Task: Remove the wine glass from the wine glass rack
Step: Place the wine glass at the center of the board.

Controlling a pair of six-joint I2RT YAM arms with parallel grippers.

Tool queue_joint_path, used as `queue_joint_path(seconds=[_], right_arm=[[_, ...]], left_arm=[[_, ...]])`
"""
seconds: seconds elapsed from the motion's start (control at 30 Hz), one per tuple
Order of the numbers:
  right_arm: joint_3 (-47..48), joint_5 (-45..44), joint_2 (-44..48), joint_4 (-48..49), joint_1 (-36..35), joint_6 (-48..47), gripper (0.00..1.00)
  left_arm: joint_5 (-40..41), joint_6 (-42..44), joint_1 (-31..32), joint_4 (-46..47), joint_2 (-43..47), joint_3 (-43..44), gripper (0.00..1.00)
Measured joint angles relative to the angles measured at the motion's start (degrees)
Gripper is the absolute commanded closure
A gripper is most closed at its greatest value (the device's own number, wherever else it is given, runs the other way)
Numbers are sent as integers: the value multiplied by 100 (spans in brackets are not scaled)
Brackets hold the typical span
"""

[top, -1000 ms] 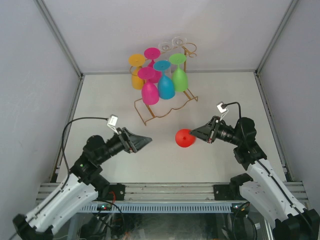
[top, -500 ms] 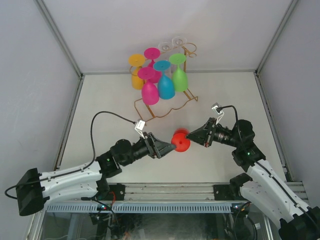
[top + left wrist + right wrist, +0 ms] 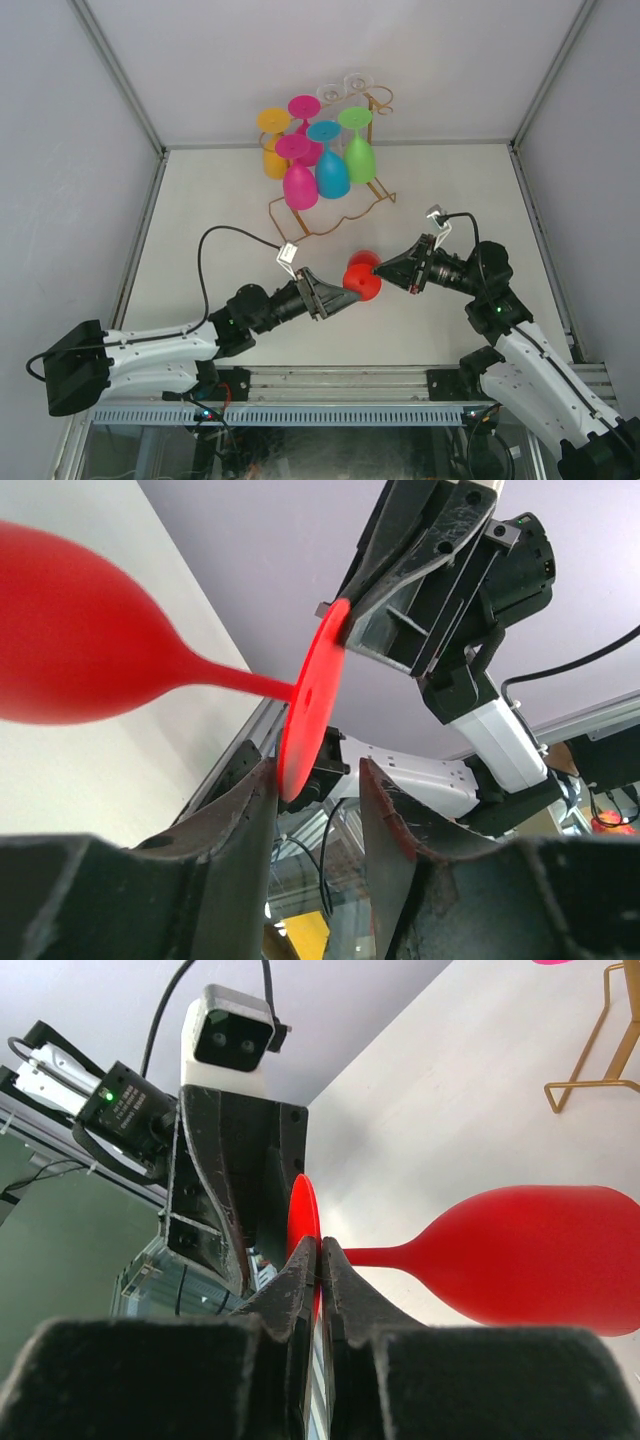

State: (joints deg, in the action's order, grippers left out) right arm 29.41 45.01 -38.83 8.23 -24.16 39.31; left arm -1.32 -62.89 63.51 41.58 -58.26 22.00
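A red wine glass [image 3: 362, 279] is held above the table, off the gold wire rack [image 3: 330, 215]. My right gripper [image 3: 381, 270] is shut on the edge of the glass's round foot [image 3: 303, 1222]; its bowl [image 3: 540, 1256] points away. My left gripper [image 3: 350, 287] is open, and its fingers [image 3: 245, 810] straddle the lower rim of the same foot [image 3: 312, 705] from the other side. The stem and bowl [image 3: 80, 640] show at the left of the left wrist view. Pink, blue, green, orange and magenta glasses hang upside down on the rack [image 3: 318, 160].
The rack stands at the back middle of the table, with two clear glasses [image 3: 342, 88] at its far end. Grey walls close the left, right and back sides. A corner of the rack's base [image 3: 590, 1070] shows in the right wrist view.
My left arm swung in from the left until its open fingers reached the foot of the red glass. My right gripper kept its hold and shifted the glass slightly left.
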Motion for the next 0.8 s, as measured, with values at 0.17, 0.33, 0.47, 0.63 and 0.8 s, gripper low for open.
queue_joint_path(seconds=[0.17,0.33,0.47,0.63,0.8], right_arm=[[-2,-37,20,186,0,118,100],[-2,-28,63,313,-2,221,100],[-2,11,70,348,-4,264,100],[-2,28,70,365,-9,306,100],[-2,55,66,363,-9,310,100]], left_arm=[[157,-101,50,293,26,-271,63],[136,-101,50,442,-2,-271,65],[111,-105,63,590,-125,-269,65],[81,-114,66,750,-249,-254,67],[44,-118,66,879,-328,-254,71]])
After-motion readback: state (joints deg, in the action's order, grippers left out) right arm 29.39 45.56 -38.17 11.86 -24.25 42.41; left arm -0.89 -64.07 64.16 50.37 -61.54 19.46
